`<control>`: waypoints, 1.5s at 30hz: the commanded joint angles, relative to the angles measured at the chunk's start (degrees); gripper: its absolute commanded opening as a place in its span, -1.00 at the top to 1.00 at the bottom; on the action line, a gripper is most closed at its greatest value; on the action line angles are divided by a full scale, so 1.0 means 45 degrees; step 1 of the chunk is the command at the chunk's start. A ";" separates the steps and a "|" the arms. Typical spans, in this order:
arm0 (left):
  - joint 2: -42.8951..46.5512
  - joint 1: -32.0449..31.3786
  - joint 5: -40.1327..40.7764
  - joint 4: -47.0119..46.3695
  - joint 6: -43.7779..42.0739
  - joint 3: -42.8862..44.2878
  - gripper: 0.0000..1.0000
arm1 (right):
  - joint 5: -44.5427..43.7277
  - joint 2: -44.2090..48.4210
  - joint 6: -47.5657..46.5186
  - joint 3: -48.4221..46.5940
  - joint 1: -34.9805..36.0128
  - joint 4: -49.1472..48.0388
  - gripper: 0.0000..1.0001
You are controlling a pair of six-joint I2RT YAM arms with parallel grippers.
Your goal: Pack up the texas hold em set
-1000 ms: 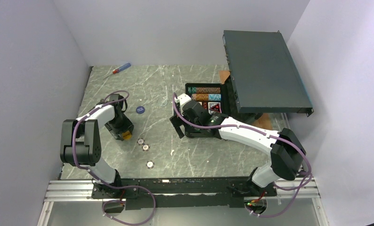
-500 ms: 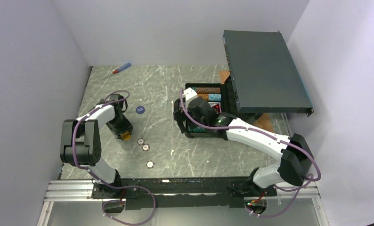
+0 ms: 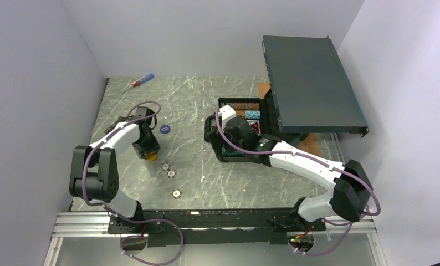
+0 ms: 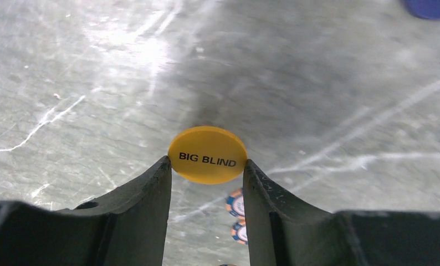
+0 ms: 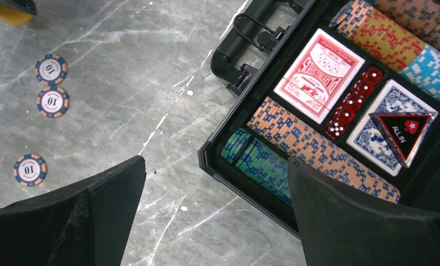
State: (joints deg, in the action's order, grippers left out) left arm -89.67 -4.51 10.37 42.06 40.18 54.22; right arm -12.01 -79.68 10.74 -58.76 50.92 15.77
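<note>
Overhead and wrist views of the marbled table (image 3: 206, 183). The hard case (image 3: 223, 157) of the texas hold em set lies open right of centre in the overhead view. A large dark rack box (image 3: 312, 83) fills the upper right and covers the case's right side. A brown sheet (image 3: 264, 88) shows at the box's edge; what it is cannot be made out. The right arm crosses the case and hides most of its contents from above. The right gripper (image 5: 215, 163) hovers over the case's lower-left wall, its fingers spread wide with nothing between them. Its wrist view shows the handle (image 5: 245, 41) at upper centre. In the compartments are a red deck (image 5: 319, 75), a blue deck (image 5: 373, 119), red dice (image 5: 353, 102) between them, a triangular ALL IN marker (image 5: 403, 130) lying on the blue deck, and rows of striped chips (image 5: 317, 149); the frame's right edge cuts these off. Left of centre in the overhead view, the left gripper (image 4: 206, 163) pinches the yellow BIG BLIND button (image 4: 207, 155) by its rim; whether the button touches the table cannot be told. Three loose chips marked 10 (image 5: 50, 68) lie on the table between the arms, partly hidden behind the gripper's right finger in the left-wrist view. A blue round button (image 3: 165, 129) lies just beyond the left gripper, and is cut off at the upper right of that wrist view. A screwdriver (image 3: 142, 81) lies at the upper left, well apart.
</note>
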 commanded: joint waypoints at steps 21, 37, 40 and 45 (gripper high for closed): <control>-0.4017 -0.7636 -0.1884 -0.2459 -0.4494 0.8936 0.12 | -0.1527 0.7502 -0.0032 0.1405 -0.0123 -0.1550 -1.00; -0.8601 -0.8279 -0.1882 -0.1421 -0.4857 1.3203 0.11 | -0.2133 0.8885 0.0415 0.1362 -0.0123 -0.0323 -1.00; -0.8940 -0.8277 -0.1676 -0.1429 -0.5030 1.3450 0.10 | -0.2174 0.8968 0.0462 0.1374 -0.0139 -0.0191 -1.00; -0.9367 -0.8275 -0.1209 -0.1210 -0.5315 1.3850 0.04 | -0.2194 0.9024 0.0593 0.1284 -0.0122 0.0065 -1.00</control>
State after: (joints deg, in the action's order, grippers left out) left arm -130.87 -41.56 2.70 35.97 18.31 113.01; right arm -20.80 -39.94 12.34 -52.75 50.43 15.51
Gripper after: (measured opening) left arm 0.489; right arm 0.997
